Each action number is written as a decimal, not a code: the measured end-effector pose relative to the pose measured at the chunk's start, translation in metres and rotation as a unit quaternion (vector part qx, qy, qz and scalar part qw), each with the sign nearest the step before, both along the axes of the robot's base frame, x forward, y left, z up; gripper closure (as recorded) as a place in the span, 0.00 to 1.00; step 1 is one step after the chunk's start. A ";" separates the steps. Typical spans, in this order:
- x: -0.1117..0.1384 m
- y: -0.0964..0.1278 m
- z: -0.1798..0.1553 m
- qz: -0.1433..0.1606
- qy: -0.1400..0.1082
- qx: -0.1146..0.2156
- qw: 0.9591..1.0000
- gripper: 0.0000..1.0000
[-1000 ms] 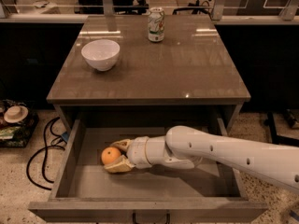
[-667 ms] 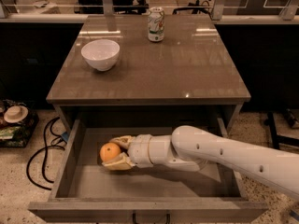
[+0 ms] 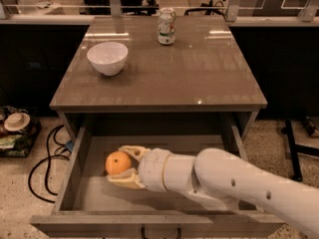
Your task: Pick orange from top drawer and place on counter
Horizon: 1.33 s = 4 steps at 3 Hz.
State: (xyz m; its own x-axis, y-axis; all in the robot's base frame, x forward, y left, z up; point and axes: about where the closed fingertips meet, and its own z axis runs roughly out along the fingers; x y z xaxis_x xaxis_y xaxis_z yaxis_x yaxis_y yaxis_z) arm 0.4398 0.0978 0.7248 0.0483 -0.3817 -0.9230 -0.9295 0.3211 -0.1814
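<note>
The orange (image 3: 118, 163) sat in the left half of the open top drawer (image 3: 94, 198), and I saw my tool (image 3: 118, 165) clamped on it, one pale finger on its far side and one on its near side. The white arm (image 3: 239, 183) reached in from the right. Up on the bench (image 3: 189, 73), a white bowl (image 3: 107, 58) stood at the left and a can (image 3: 166, 26) near the back edge.

orange (image 3: 117, 162) partly hidden by end effector (image 3: 117, 165) in top drawer (image 3: 97, 197), arm (image 3: 239, 182) cut off
</note>
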 end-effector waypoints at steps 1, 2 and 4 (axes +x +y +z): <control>-0.030 -0.010 0.041 -0.046 -0.010 -0.018 0.999 1.00; -0.036 -0.027 0.090 -0.087 -0.010 -0.037 0.995 1.00; -0.001 -0.080 0.178 -0.172 -0.007 -0.043 0.984 1.00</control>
State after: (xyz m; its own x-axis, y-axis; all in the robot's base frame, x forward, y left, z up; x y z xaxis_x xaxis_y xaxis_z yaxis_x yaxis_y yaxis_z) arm 0.4386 0.0179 0.9030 -0.0855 -0.4551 -0.8863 -0.7655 0.5994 -0.2339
